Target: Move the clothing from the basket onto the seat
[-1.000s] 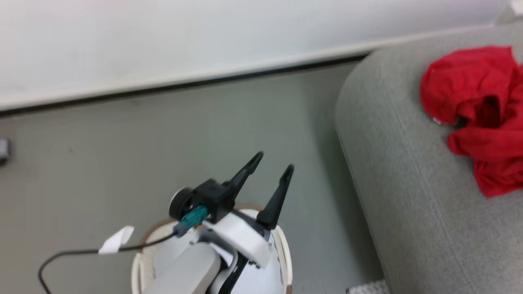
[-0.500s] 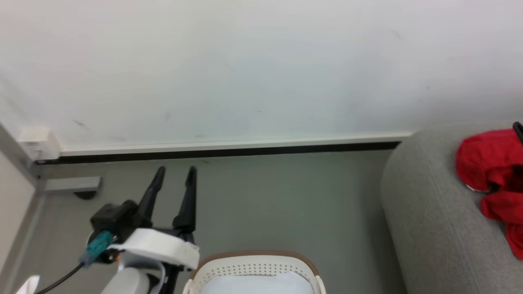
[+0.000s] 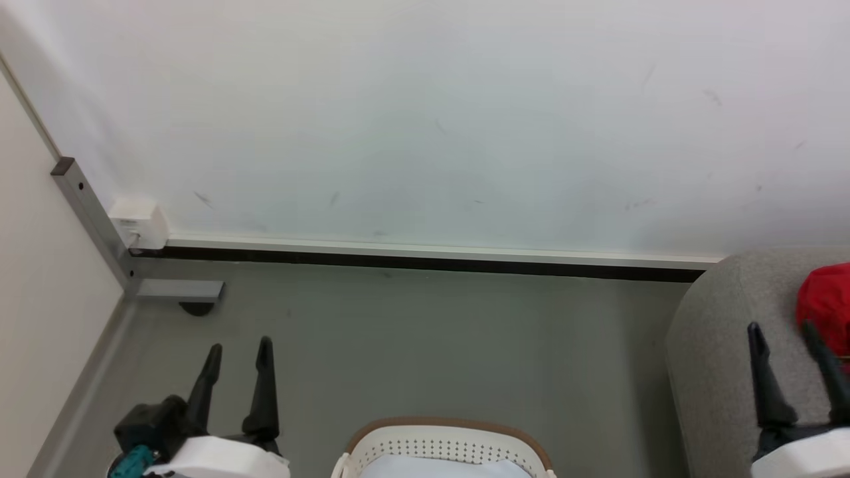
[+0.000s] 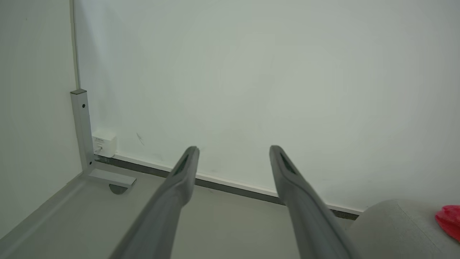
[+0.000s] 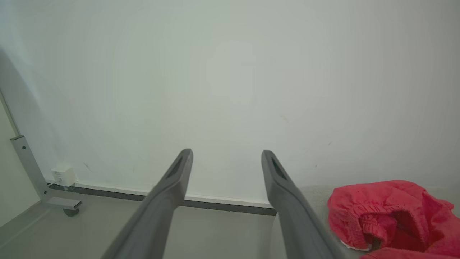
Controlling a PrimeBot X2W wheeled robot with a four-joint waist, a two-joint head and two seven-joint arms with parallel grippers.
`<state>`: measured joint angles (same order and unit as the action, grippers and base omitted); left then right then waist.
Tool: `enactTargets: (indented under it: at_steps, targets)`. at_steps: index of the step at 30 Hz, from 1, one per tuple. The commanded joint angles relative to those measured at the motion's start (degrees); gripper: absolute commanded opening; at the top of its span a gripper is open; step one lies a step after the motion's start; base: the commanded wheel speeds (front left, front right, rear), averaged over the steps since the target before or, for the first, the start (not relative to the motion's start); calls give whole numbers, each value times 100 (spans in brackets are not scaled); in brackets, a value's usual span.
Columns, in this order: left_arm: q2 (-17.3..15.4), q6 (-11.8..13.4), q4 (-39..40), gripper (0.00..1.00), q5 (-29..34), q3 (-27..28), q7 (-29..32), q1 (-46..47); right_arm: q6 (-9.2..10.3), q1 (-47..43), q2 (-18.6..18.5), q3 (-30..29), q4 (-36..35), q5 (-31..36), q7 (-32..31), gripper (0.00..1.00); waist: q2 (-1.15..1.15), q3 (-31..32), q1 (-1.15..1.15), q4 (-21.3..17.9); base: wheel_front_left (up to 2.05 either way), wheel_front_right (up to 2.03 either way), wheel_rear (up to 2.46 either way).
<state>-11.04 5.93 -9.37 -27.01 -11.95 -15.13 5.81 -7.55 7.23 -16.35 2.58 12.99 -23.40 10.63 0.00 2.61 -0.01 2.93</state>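
Soft, even indoor light, bright without glare. The white wall (image 3: 425, 119) dims toward its left corner. Head view is sharp. In the wrist views, the left claw (image 4: 233, 151) and right claw (image 5: 226, 154), close to the lens, look slightly soft-edged.

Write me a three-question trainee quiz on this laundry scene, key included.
1. True or false: the red clothing lies on the grey seat.
2. The left gripper is: A) open, holding nothing; B) shut on fabric; C) shut and empty.
3. Fill in: in the head view, the white basket has a ____ rim.
Key: 1 true; 2 A; 3 brown.
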Motion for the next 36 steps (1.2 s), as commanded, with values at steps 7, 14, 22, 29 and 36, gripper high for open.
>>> enactTargets:
  at_steps: [7,14,22,29,36]
  targets:
    - [514,-632,-124,100,902,542,-2,-305,13,-496,811,-113,237,640,444,100,0,-83,1,-54,0,0,0]
    - [758,-1001,-334,100,1408,884,-2,-293,13,-501,858,69,115,683,456,100,0,-132,1,-200,0,0,0]
    - [800,-1127,-450,100,1504,1019,-2,-261,13,-403,880,132,68,670,457,100,0,-133,1,-272,0,0,0]
    - [806,-1138,-481,100,1405,1029,-2,-249,13,-436,936,131,54,643,458,100,0,-113,1,-281,0,0,0]
    - [837,-1145,-599,0,1432,984,11,-311,0,-489,960,128,179,646,423,0,0,-98,1,-287,0,0,0]
